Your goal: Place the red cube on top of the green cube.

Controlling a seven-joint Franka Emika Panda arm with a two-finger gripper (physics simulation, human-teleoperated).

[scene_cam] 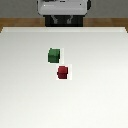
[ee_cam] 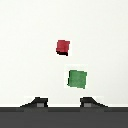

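Observation:
The red cube (scene_cam: 62,72) rests on the white table (scene_cam: 30,95) near its middle, with no gripper on it. The green cube (scene_cam: 54,55) sits close beside it, slightly farther back and toward the exterior view's left, with a small gap between the two. In the wrist view, the red cube (ee_cam: 62,47) and the green cube (ee_cam: 77,78) both lie well below my gripper (ee_cam: 64,103). Its two dark fingertips (ee_cam: 36,103) stand wide apart with nothing between them, so it is open. The gripper shows in the exterior view.
My gripper shows at the table's far edge, with a wooden floor strip (scene_cam: 15,22) behind it.

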